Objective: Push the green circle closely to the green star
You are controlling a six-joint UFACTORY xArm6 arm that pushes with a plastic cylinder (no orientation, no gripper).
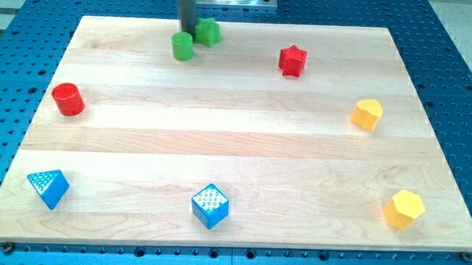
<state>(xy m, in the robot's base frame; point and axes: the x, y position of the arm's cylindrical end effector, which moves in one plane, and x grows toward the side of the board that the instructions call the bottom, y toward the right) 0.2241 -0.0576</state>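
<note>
The green circle (182, 46) lies near the top edge of the wooden board (236, 140), left of centre. The green star (208, 31) sits just up and to the right of it, a small gap apart or barely touching. My tip (187, 32) comes down from the view's top and ends right between them, just above the circle and against the star's left side.
A red star (293, 60) lies at the upper right, a red circle (68, 99) at the left. Two yellow blocks (367, 114) (405, 209) lie on the right. A blue triangle (48, 187) and a blue cube (210, 205) lie near the bottom edge.
</note>
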